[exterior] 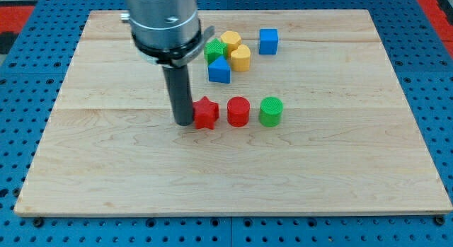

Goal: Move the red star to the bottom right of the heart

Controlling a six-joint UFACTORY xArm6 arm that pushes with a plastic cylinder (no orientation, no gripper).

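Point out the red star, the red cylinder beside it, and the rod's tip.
red star [206, 113], camera view, on its top face.
red cylinder [238, 110], camera view, on its top face.
my tip [183, 122], camera view, at the rod's very end, against the star's left side.

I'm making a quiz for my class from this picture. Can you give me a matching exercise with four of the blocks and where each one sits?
Things:
1. red star
2. green cylinder
3. blue cube
4. red cylinder

Places:
A. between two blocks in the row
B. touching my tip
C. the view's right end of the row
D. nearest the view's top right

Pairs: 1-B, 2-C, 3-D, 4-A
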